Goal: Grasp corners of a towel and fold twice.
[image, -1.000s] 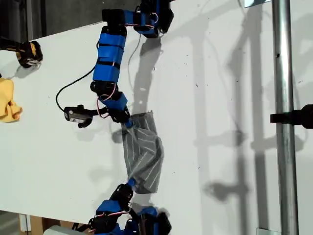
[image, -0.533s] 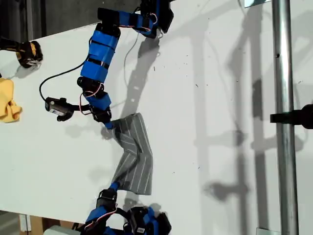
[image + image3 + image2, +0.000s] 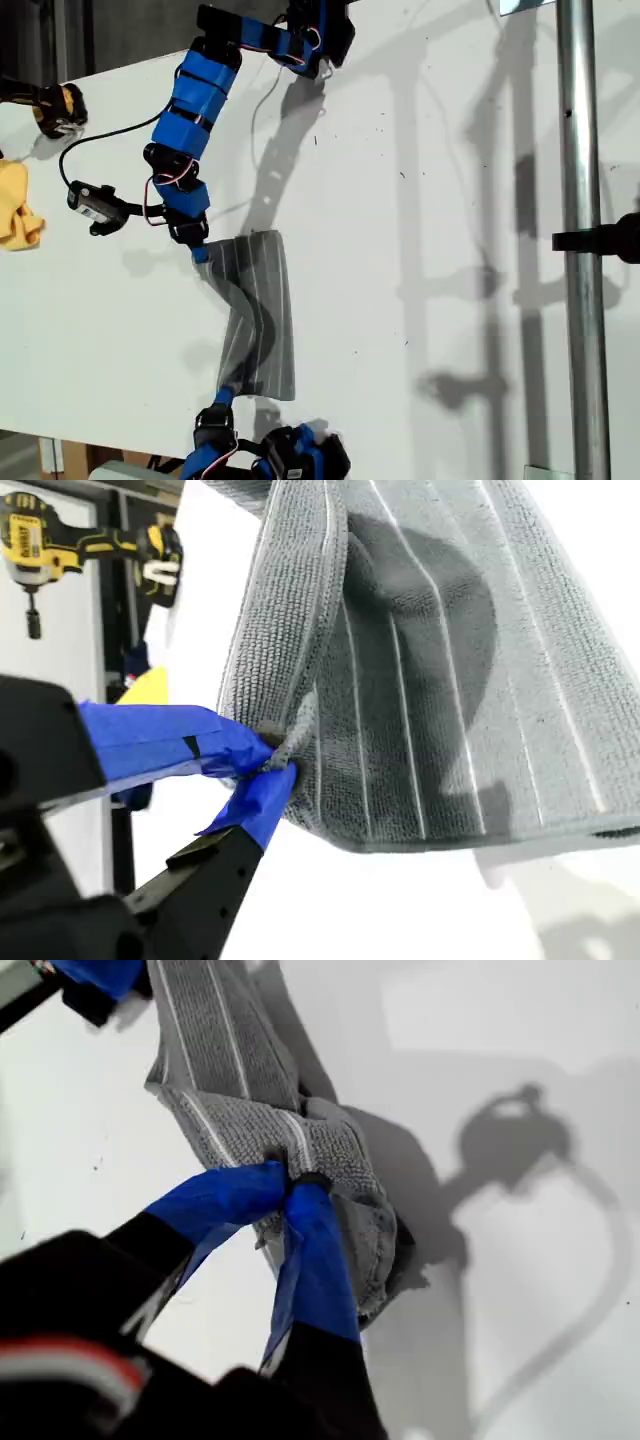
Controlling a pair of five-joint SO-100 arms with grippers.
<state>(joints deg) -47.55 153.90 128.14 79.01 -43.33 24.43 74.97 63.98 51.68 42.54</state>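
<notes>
You have one towel (image 3: 258, 310) on the white table (image 3: 420, 200), a long folded strip stretched between my two grippers. My first gripper (image 3: 290, 1182) is pinched tight on the bunched corner (image 3: 205, 250) at the towel's end farther from the table's near edge. My second gripper (image 3: 275, 760) is clamped on the corner (image 3: 290, 735) at the other end, with both blue jaws meeting on the hem. That makes two corners gripped, one per gripper; you cannot pick out the other two in the folds.

The end held by my second gripper lies just beside the table's near edge (image 3: 120, 432), so you get almost no room past it there. Off the towel's long side toward the exterior view's right you have a wide stretch of bare table, reaching to one metal pole (image 3: 580, 250) well apart from the cloth. Off the opposite long side there is also open table, ending at one yellow cloth (image 3: 18, 205) and one yellow drill (image 3: 55, 108), both well apart from the towel. The first arm (image 3: 195, 110) runs from the towel's far end toward the table's far edge.
</notes>
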